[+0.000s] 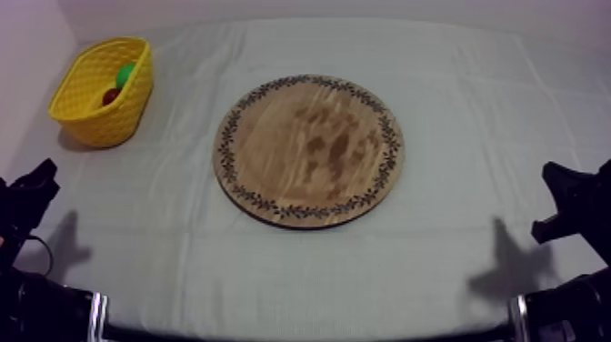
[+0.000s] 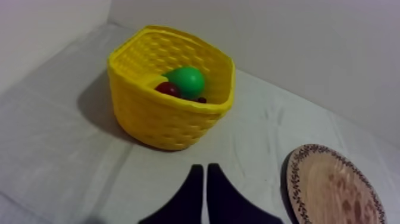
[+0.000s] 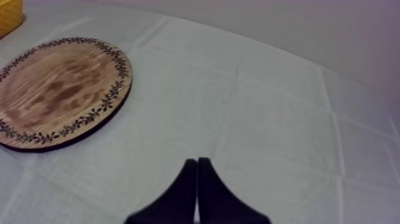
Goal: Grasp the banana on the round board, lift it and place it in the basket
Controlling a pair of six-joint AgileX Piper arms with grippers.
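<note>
Resting grippers: left gripper [image 2: 205,171] and right gripper [image 3: 197,162] each clenched on nothing, parked above the table, so judged idle
Wooden board [image 1: 309,150]: top bare
Yellow basket [image 1: 95,123]: holds pear [image 2: 188,81], small red fruit [image 2: 167,89]
Banana [image 2: 156,81]: probably the pale yellow shape beside them; unconfirmed

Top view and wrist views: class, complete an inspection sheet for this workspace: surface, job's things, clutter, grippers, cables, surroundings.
Surface: grey-white cloth, creased.
Job's things: wooden board mid-table, no fruit on it; yellow basket far left, upright, holding a green fruit and a small red fruit.
Clutter: nothing seen.
Grippers: left gripper fingers together, empty, facing the basket; right gripper fingers together, empty, near the board.
Cables: a black one at the left gripper.
Surroundings: pale wall at the back.
</note>
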